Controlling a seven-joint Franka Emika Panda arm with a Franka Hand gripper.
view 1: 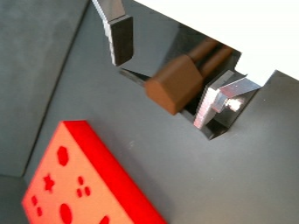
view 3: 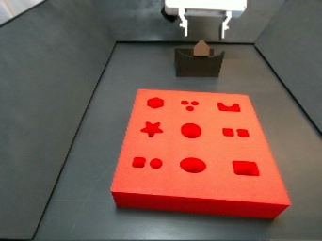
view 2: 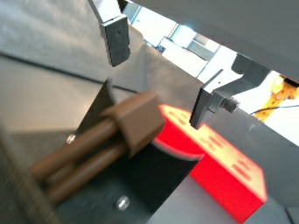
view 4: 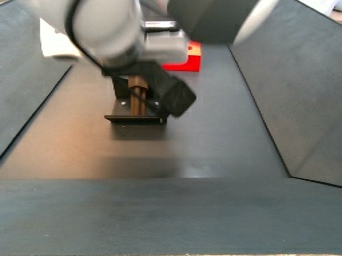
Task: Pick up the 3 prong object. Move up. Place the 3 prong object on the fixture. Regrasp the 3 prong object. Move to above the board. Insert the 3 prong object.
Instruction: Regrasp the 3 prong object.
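Note:
The 3 prong object [view 3: 201,47] is a small brown piece resting on top of the dark fixture [view 3: 198,65] at the far end of the floor. My gripper [view 3: 202,31] hangs just above it, open, with its fingers [view 1: 121,42] spread wide on either side. In both wrist views the brown piece [view 1: 177,84] [view 2: 107,144] lies below the gap, and neither pad presses on it. The red board [view 3: 195,151] with its shaped recesses lies flat on the near side of the fixture. In a side view the arm's body hides most of the gripper [view 4: 158,88], above the fixture [view 4: 136,117].
Sloping dark grey walls [view 3: 75,104] enclose the floor on both sides. The board [view 4: 189,60] shows only as a red patch behind the arm in a side view.

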